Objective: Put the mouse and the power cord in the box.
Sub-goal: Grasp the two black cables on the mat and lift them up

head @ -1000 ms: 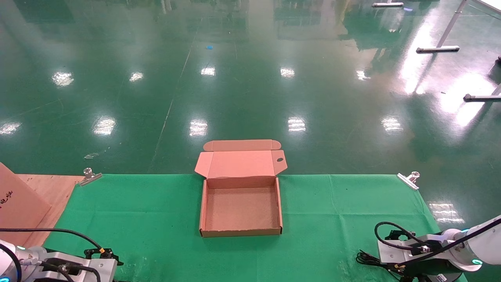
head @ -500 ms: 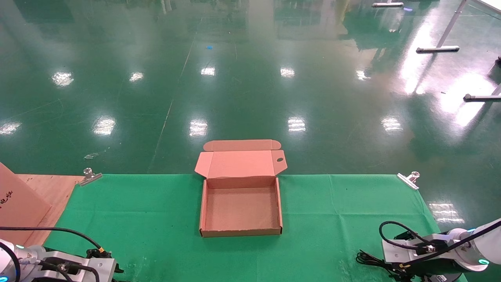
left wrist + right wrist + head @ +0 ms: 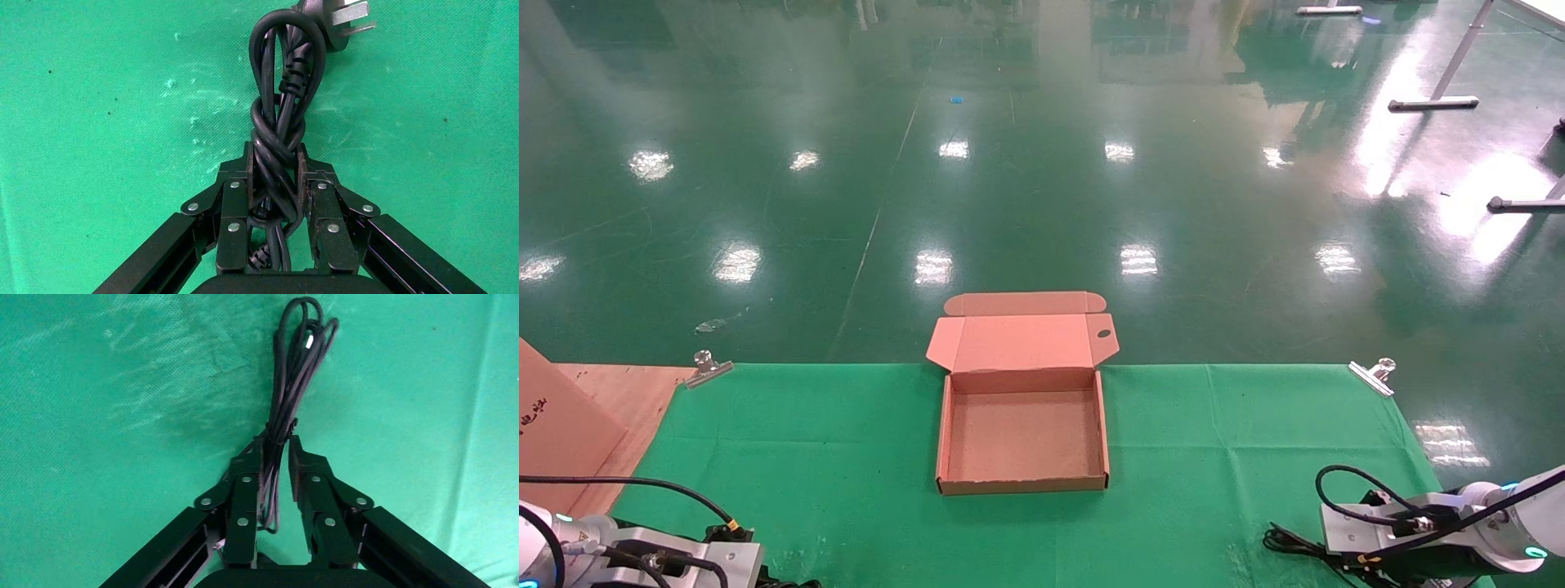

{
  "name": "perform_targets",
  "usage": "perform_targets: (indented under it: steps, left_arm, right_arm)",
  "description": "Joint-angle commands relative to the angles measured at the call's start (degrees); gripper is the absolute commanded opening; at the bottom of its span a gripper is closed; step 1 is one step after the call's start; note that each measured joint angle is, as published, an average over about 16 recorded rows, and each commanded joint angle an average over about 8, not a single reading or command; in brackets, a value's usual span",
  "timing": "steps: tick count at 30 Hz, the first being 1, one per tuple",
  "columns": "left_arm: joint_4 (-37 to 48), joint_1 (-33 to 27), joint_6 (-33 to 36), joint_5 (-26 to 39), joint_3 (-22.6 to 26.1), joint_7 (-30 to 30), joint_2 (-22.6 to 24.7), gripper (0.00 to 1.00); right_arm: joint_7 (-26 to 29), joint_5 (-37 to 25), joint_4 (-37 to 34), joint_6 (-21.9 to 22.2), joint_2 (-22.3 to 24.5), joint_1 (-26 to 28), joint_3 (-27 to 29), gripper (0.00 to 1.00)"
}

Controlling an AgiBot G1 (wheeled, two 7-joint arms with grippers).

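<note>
Now the power cord (image 3: 278, 131) clamped between the left hand (image 3: 275, 160) fingers, a thin bundled cable (image 3: 292, 380) between the closing fingers of the right hand (image 3: 275, 447), both hands lower and nearer than before, the box (image 3: 1021, 486) open well ahead on the green worktop (image 3: 829, 457).

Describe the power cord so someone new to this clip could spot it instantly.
On the green cloth, at the near left corner, the left gripper is shut on the power cord. It is a thick black cable twisted into a bundle with a pronged plug at its far end, unlike the thinner mouse cable in the right gripper.
</note>
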Motion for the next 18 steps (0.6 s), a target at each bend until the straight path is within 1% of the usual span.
perform_targets:
  steps: [1,10,18]
  left_arm:
    - [0.10,0.16,-0.08,0.02,0.01,0.06,0.04,0.00]
    - [-0.35,-1.69,1.61,-0.18,-0.13,0.81,-0.73,0.00]
    - [-1.50,-5.87,4.82,-0.19,-0.13,1.67,-1.76,0.00]
  right_arm:
    - [-0.09,0.07,-0.14,0.12,-0.03,-0.10,0.05,0.00]
    - [-0.48,0.91,0.02,-1.67,0.19,1.38,0.63,0.00]
    - [-2.23,2.98,1.53,-7.07,1.60,6.06,2.05,0.00]
